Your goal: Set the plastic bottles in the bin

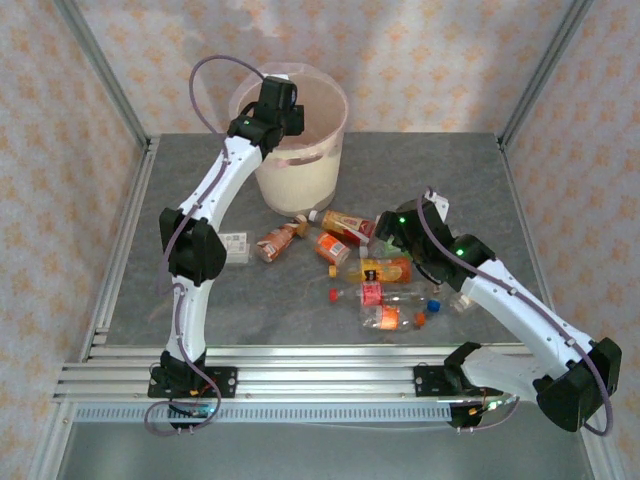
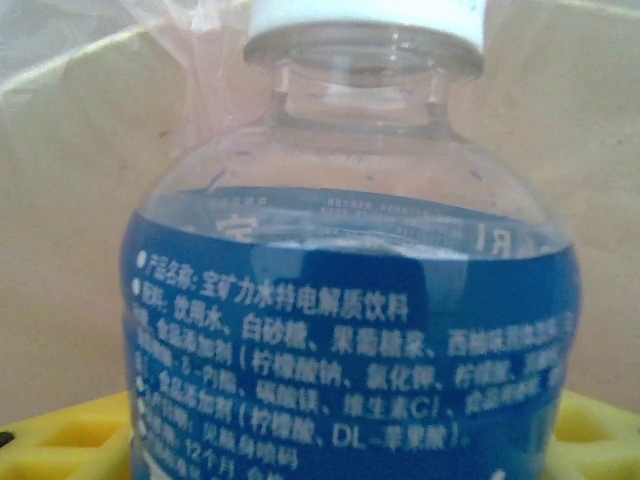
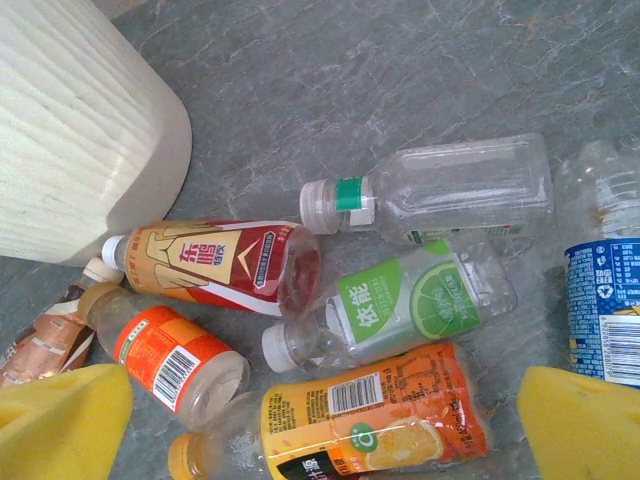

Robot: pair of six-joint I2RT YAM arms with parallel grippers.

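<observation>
While the blue-labelled bottle point(image 2: 350, 340) stands upright, white cap uppermost, between the yellow pads point(image 2: 60, 440) of the left gripper point(image 1: 278, 100), we see the cream inner wall of the bin point(image 2: 60, 250) and its pink liner point(image 2: 190, 60) close behind it. From above, we locate the left gripper over the mouth of the bin, which stands at the far side of the table point(image 1: 450, 170). The pads flank the lower body of the bottle on both sides. We cannot tell whether they press on it or stand just clear.

We find the other plastic bottles point(image 1: 370, 265) lying on their sides in a loose group on the table, just in front of and to the right of the bin. In the right wrist view we identify:

- a red-and-gold bottle point(image 3: 215, 262), nearest the bin wall;
- a clear bottle with a green neck band point(image 3: 450, 190);
- a lime-labelled bottle point(image 3: 400, 305);
- an orange-labelled bottle with a barcode point(image 3: 165, 360);
- an orange-juice bottle point(image 3: 380, 410), directly under the fingers.

The right gripper point(image 3: 320, 425) hovers above this group with its jaws spread wide. We see nothing between its pads point(image 3: 60, 420), and they touch no bottle.
</observation>
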